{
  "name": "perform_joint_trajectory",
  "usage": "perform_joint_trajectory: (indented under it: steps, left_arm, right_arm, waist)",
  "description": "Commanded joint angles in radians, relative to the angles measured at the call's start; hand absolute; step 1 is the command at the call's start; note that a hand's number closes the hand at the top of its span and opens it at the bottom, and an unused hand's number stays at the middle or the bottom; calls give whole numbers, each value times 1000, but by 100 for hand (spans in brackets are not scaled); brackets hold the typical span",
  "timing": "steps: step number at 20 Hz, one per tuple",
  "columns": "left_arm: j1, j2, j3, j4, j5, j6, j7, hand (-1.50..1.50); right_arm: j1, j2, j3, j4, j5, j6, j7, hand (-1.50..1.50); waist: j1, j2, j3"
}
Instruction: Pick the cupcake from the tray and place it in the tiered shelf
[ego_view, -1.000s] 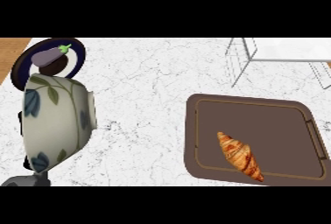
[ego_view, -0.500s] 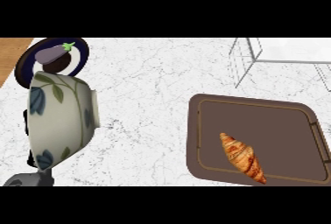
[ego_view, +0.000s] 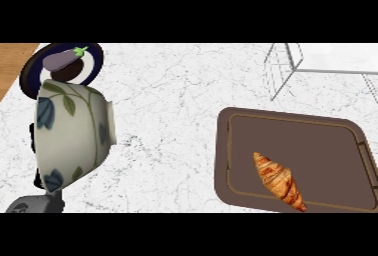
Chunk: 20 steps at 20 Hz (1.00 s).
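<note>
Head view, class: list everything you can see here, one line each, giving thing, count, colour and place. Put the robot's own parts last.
Counter: one, white marbled, fills most of the view; a brown wooden strip shows at the top left corner.
Tray: one, brown, right side of the counter.
Croissant: one, golden brown, lying on the tray's lower part.
Cupcake: one, dark brown, on the plate at the top left.
Plate: one, dark blue rim with a white centre, top left.
Eggplant: one, purple with a green stem, on the plate.
Bowl: one, cream with blue and green leaves, tipped on its side at the left, close to the camera.
Wire shelf: one, white, top right, partly cut off.
Robot part: one, grey, bottom left below the bowl; no hand clearly shows.
</note>
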Motion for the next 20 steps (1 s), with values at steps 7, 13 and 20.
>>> perform_joint_trajectory:
  steps: [7, 13, 20]
  left_arm:
    - [-3, -24, -9, 53, 6, -37, 27, 0]
    - [-8, -24, 7, 63, 18, -67, -6, 0]
    - [14, -56, -23, 13, -11, -41, 29, 0]
  right_arm:
    - [-107, 7, 77, 286, 141, -96, -202, 150]
    - [-96, 31, 79, 470, 207, -239, -371, 150]
    - [-187, 53, 69, 581, 221, -258, -442, 150]
  waist:
    - [-4, 8, -11]
    - [4, 15, -10]
    - [7, 12, -10]
